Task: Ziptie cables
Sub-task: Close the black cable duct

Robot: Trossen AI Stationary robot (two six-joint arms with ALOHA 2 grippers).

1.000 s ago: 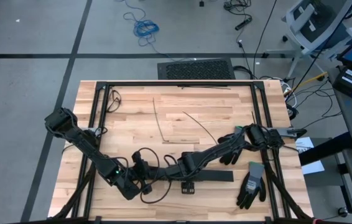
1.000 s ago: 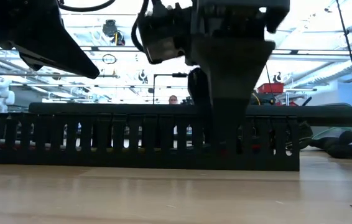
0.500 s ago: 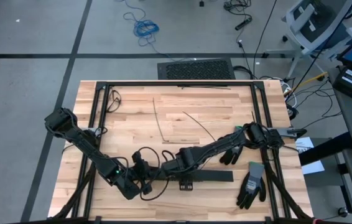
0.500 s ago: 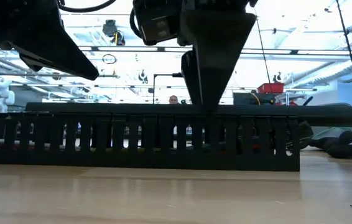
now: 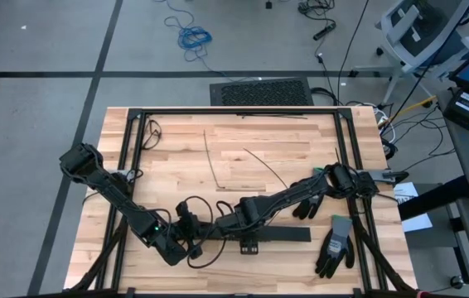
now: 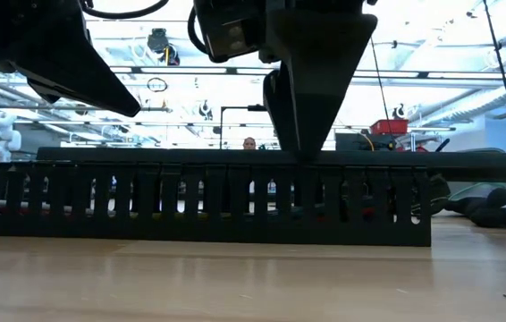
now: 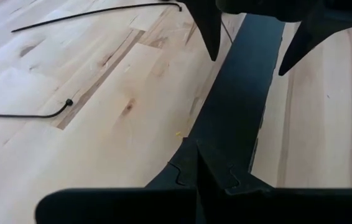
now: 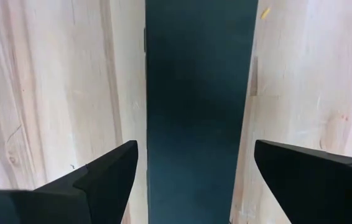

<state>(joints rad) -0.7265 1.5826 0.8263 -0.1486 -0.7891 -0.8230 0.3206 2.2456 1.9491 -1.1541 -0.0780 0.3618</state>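
The right gripper (image 8: 191, 171) is held wide open right over the black slotted strip (image 8: 198, 93). One finger (image 8: 104, 177) is seen on each side of the strip, and nothing is held between them. In the left wrist view, the same two pointed fingers (image 7: 208, 28) are seen hanging above the strip's flat top, near it, but whether they touch it cannot be told.

The left gripper (image 7: 199, 165) is pressed shut, with its tips together. It is held above the black slotted strip (image 7: 235, 106). It does not grip the strip.

The cables (image 6: 347, 213) are only just seen as small red bits through the slots of the strip (image 6: 199, 201) in the low view, under the right gripper.

Two thin dark strands (image 5: 218, 161) are laid on the wooden table (image 5: 176, 157). A pair of gloves (image 5: 334, 244) is laid near the table's right edge.

No writing can be read.
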